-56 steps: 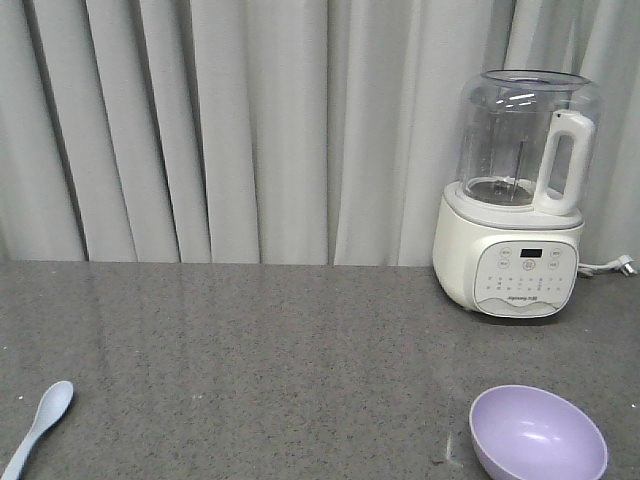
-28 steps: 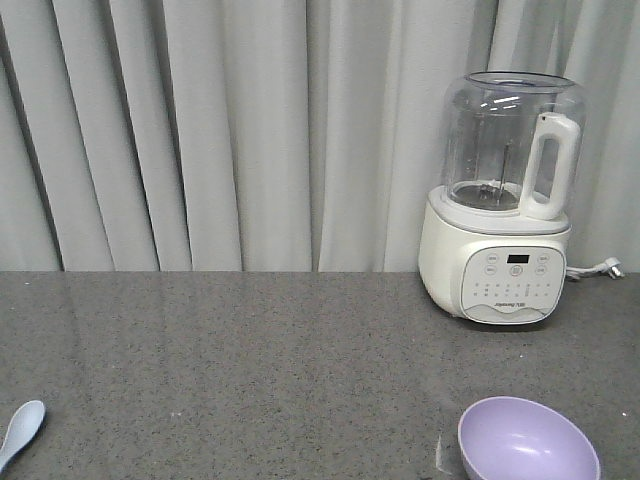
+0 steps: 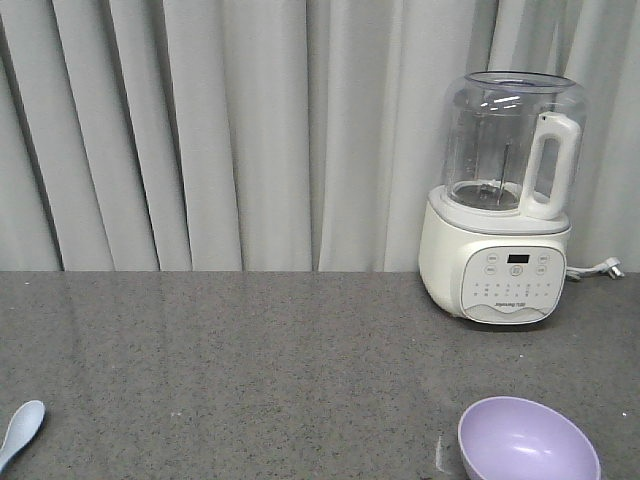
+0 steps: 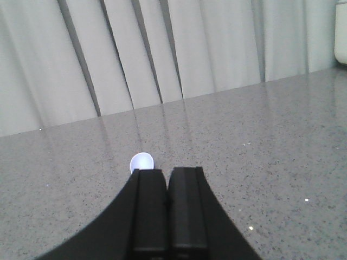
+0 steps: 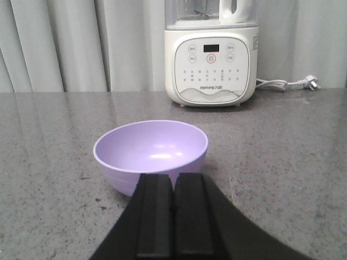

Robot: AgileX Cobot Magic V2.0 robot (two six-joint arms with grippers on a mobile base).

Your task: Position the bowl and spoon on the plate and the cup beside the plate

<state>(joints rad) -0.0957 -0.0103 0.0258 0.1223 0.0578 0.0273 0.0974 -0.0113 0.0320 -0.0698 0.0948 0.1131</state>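
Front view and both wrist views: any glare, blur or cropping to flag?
Front view: even light, sharp, but the spoon and bowl are cut by the frame edges; bright streaks on the blender jar. Left wrist view: the glossy counter mirrors the curtain folds; the left gripper hides most of the spoon. Right wrist view: bowl sharp, small highlight inside; the right gripper overlaps its near wall.

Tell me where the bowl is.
The bowl sits bottom right in the front view, before the blender, just ahead of the right gripper.
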